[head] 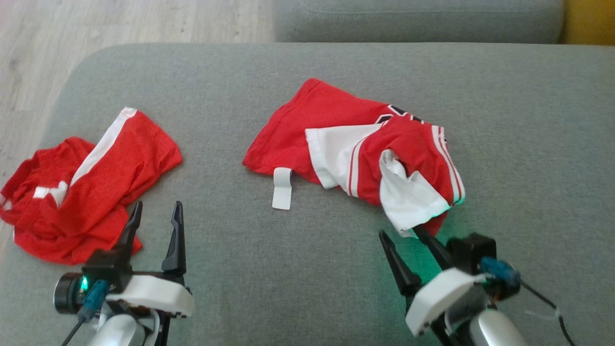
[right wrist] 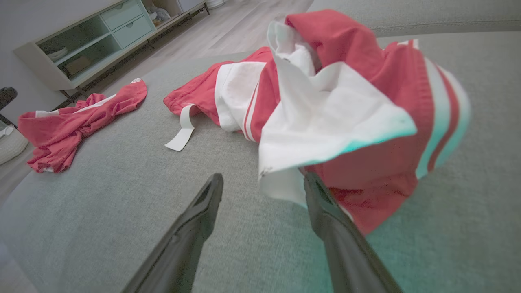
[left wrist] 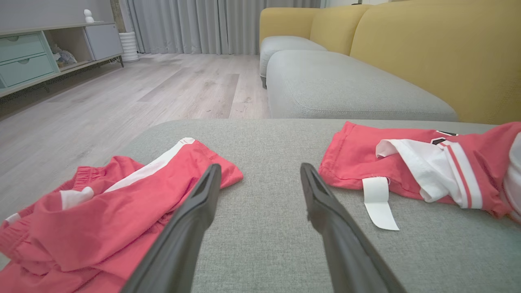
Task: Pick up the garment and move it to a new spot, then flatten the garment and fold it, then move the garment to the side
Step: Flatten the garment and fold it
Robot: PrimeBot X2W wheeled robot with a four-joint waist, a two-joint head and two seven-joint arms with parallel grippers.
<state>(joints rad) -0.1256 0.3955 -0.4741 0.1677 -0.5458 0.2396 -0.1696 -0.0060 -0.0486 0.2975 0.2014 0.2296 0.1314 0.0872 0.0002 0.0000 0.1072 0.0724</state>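
The garment (head: 336,129) lies crumpled at centre-right of the head view on the grey cushion (head: 240,72), long axis upper left to lower right. Its lower edge meets the right end effector (head: 399,231) (the nearer arm), fingers apart. Left end effector (head: 158,205): fingers apart, empty. Black print (head: 399,111) is unreadable.

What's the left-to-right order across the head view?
Red white-striped garment → left pincer → red-and-white garment → yellow sofa back. Right pincer left out: it overlaps the red-and-white garment.
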